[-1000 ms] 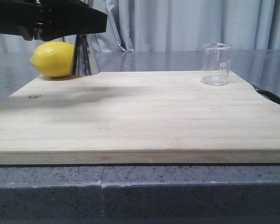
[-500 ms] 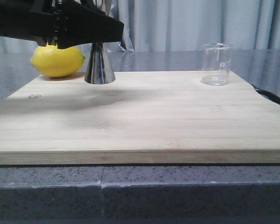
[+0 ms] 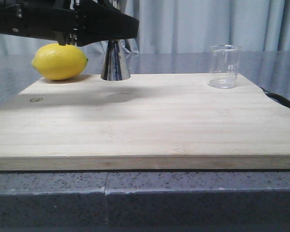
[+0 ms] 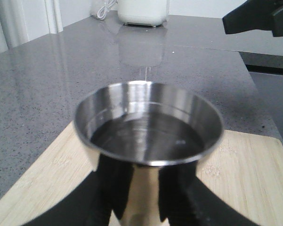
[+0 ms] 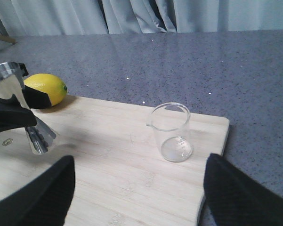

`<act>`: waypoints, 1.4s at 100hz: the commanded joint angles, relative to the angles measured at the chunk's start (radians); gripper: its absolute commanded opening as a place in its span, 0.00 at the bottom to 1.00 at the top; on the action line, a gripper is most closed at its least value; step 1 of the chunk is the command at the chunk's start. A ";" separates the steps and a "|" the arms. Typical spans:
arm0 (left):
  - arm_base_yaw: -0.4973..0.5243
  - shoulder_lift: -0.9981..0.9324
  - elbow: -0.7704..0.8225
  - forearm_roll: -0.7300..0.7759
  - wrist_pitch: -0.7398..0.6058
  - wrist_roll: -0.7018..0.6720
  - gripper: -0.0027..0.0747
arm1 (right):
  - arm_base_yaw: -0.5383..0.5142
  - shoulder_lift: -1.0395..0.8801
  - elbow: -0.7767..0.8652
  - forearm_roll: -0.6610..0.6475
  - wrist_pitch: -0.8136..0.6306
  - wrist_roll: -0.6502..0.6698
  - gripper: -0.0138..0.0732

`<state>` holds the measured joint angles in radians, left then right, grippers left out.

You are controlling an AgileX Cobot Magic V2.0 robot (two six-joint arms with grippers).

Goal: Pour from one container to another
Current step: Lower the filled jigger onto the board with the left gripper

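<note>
My left gripper (image 3: 117,30) is shut on the steel jigger (image 3: 115,62), its black fingers (image 4: 115,188) clamping the narrow waist. The jigger stands upright at the far side of the wooden board (image 3: 145,121), just right of the lemon (image 3: 59,61). I cannot tell whether its base touches the board. The upper cup (image 4: 148,125) looks dark and glossy inside. The clear glass beaker (image 3: 224,66) stands alone at the board's far right corner and looks empty. In the right wrist view my right gripper (image 5: 136,188) is open, hanging short of the beaker (image 5: 172,132), with the jigger (image 5: 23,113) off to one side.
The board lies on a grey speckled counter (image 3: 145,198) with curtains behind. A black cable (image 3: 280,99) curves past the board's right edge. A white appliance (image 4: 143,12) stands far off on the counter. The right arm's tip (image 4: 259,19) shows in the left wrist view.
The left gripper has carried the jigger to the right, from against the lemon to a spot clear of it. The beaker and lemon have stayed put.
</note>
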<state>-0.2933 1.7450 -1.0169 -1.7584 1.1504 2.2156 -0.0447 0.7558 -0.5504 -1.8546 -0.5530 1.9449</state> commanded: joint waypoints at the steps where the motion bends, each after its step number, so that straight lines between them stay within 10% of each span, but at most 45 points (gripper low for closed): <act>1: -0.014 -0.026 -0.034 -0.091 0.117 -0.013 0.32 | -0.006 -0.006 -0.024 -0.021 0.020 -0.003 0.75; 140: -0.014 -0.008 -0.034 -0.075 0.044 0.024 0.32 | -0.006 -0.006 -0.024 -0.021 0.056 -0.003 0.75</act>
<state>-0.2970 1.7745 -1.0209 -1.7584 1.1343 2.2287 -0.0447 0.7558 -0.5504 -1.8546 -0.5344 1.9466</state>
